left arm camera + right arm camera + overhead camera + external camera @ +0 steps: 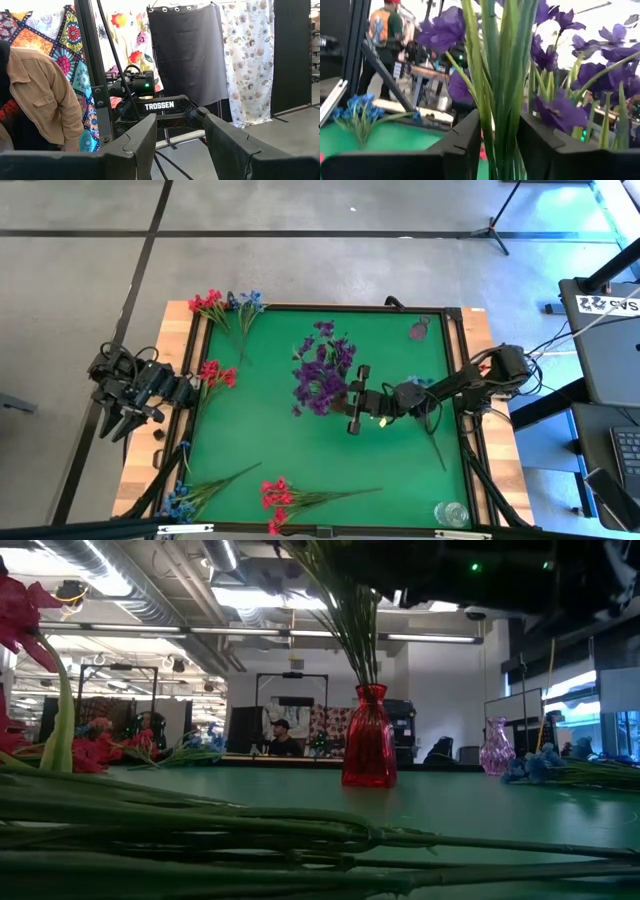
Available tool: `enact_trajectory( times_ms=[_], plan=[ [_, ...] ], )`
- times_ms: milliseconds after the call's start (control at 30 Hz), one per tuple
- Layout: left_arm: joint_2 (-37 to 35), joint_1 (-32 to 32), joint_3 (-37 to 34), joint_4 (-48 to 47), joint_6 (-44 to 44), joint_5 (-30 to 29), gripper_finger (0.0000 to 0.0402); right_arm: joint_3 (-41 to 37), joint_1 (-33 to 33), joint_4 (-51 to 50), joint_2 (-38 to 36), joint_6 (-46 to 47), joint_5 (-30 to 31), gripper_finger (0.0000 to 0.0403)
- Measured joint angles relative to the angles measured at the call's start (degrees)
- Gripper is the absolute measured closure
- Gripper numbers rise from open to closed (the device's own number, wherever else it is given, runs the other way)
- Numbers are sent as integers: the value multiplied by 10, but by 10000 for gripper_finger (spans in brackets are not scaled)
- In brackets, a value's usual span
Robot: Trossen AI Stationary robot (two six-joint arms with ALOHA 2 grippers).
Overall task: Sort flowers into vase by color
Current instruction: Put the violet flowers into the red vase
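A: Where is the right end effector (357, 399)?

B: Over the middle of the green desk (400, 470), its fingers (465, 142) pressed on the green stems of the purple flowers (322, 372). In the right wrist view the stems run up between the two dark fingers, blossoms spread above.

A: Is that bunch in a vase?

B: In the low view green stems rise out of a red vase (368, 737) standing upright mid-desk. I cannot tell for sure that they are the same stems.

A: And the left end effector (122, 416)?

B: Off the desk's left edge, fingers (137, 147) spread apart with nothing between them, facing the room.

A: What else lies around?

B: A red sprig (215, 373) near the left edge, red and blue sprigs (228, 306) at the far left corner, a blue sprig (190, 495) and a red bunch (285, 498) along the near edge. A purple glass vase (496, 747) stands farther back, a clear vase (451, 514) at the near right corner.
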Motion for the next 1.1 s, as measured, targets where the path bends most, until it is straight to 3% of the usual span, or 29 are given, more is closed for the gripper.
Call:
enact_trajectory(
  times_ms=[300,500,933,1100],
  plan=[
    [0,0,0,0,0,0,240,0,29,-214,-103,3,76,283],
    [0,0,0,0,0,0,240,1,37,-366,-168,52,105,283],
    [0,0,0,0,0,0,240,14,36,-630,-229,185,101,281],
    [0,0,0,0,0,0,240,48,36,-705,-235,209,82,243]
  ],
)
